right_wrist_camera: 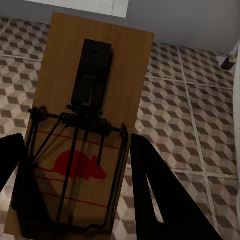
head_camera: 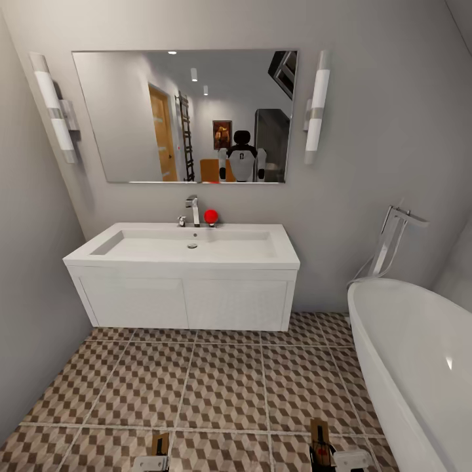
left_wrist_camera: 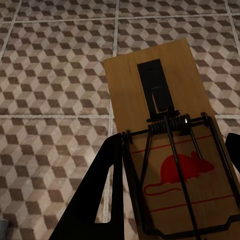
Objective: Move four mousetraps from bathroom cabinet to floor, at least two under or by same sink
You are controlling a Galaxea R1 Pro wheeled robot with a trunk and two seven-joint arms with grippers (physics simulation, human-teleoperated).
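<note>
Facing me on the far wall is the white sink, on its vanity box with a chrome faucet. Cube-pattern floor tiles stretch from it toward me. At the head view's lower edge, my left gripper is shut on a wooden mousetrap. My right gripper is shut on another mousetrap. In the left wrist view, the mousetrap lies between the black fingers above the tiles. The right wrist view has its mousetrap between the fingers. The cabinet and the other mousetraps are out of view.
A white oval bathtub with a floor-standing tap takes up the right side. A grey wall closes the left. A red ball sits by the faucet, under a wide mirror. Open floor lies between me and the vanity.
</note>
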